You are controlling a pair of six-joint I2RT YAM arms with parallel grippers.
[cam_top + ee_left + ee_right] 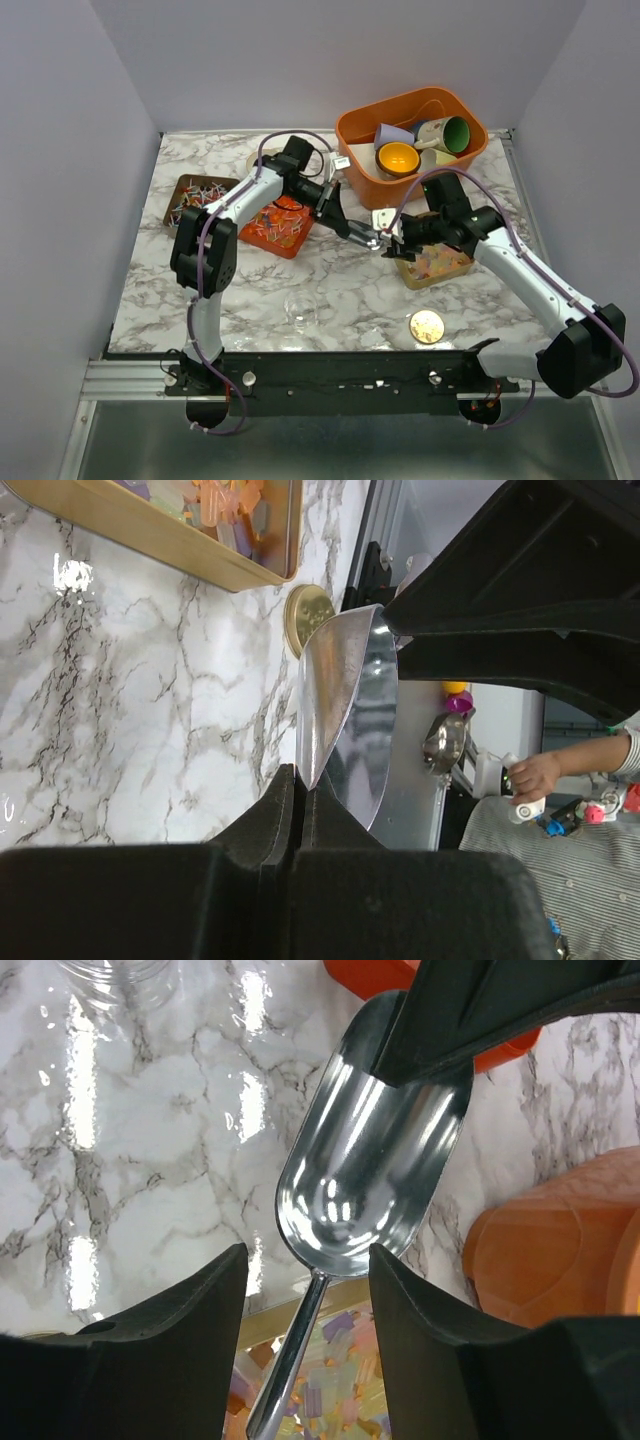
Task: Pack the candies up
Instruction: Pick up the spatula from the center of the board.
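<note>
Candies (335, 1400) lie under right pincer (308, 1265), spread around scoop (370, 1150) handle; left pincer (298, 785), outstretched, clamps scoop rim.

Orange bin (358, 166) holds coloured cups (398, 158). Metal scoop (370, 1150) noted just in front of the bin. Gold disc (427, 325) and clear jar (301, 310) lie well in front of it.

Marble table (176, 309) — pale grey walls (70, 150)

Three candy trays (288, 252), one scoop (370, 1160)
</note>
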